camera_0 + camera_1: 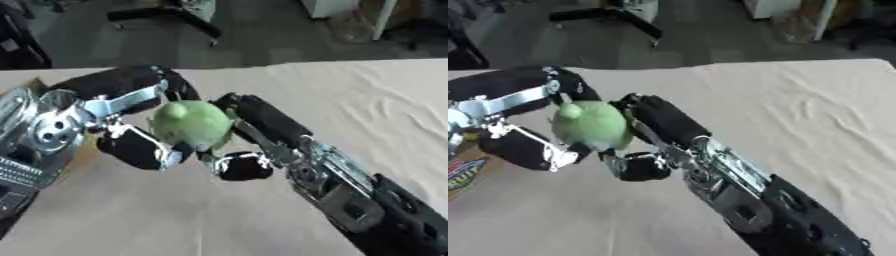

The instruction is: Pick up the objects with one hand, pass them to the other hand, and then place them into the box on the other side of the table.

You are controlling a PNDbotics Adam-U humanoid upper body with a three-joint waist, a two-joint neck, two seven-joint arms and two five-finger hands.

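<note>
A round fruit [191, 122] sits up off the table [367, 110], between the two hands. The left hand [122, 120] is on its left, with fingers curled over its top and under its lower side. The right hand [254, 135] is on its right, touching it, with one finger below. A box [465, 172] lies on the table at the left edge (only a corner shows), below the left hand. Floor lies beyond the table's far edge.
</note>
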